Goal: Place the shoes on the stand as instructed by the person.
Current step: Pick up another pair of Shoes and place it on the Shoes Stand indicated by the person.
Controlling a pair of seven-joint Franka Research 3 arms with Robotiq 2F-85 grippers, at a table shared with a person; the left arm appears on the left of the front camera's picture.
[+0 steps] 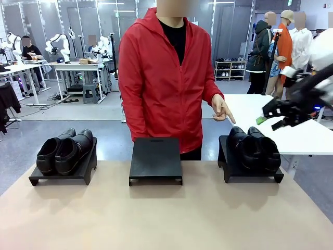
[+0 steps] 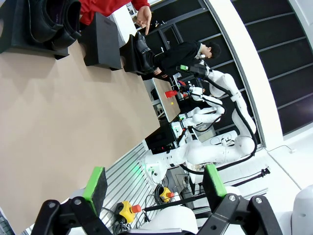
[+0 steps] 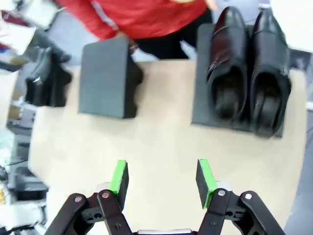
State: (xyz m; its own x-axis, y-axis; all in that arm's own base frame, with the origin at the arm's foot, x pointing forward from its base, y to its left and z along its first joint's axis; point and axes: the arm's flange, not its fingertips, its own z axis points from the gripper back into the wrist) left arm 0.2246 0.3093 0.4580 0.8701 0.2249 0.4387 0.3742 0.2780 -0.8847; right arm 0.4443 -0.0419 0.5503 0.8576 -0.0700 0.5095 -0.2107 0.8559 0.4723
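Two pairs of glossy black shoes, each parked on its own low black stand: the right pair (image 1: 254, 150) on the right stand (image 1: 229, 169), toes toward the far side, heels toward the robot — handy for a grasp from this side; the left pair (image 1: 65, 151) on the left stand (image 1: 83, 172), set at an angle. Between them, the middle stand (image 1: 155, 159), bare on top and sloped, most likely the destination. All three in a row near the far edge of the tan desk (image 1: 166, 219).

Directly above the right pair, the person's hand (image 1: 222, 110), forefinger aimed down at those shoes — by the look of it, the instruction: take this pair. Red jacket (image 1: 161, 78) close behind the middle stand.

Right hand (image 1: 274, 115) raised off to the right of the pointed-at pair, above and apart from it, touching nothing. In its wrist view, right hand (image 3: 162, 177) partly open, green pads (image 3: 120, 177) spread with only bare desk between, the right pair ahead and slightly to one side — tilted well off straight down and moving fast, not lined up for a descent.

Left hand (image 2: 151, 185) fully open, empty, held back well clear of the desk, probably to leave room.
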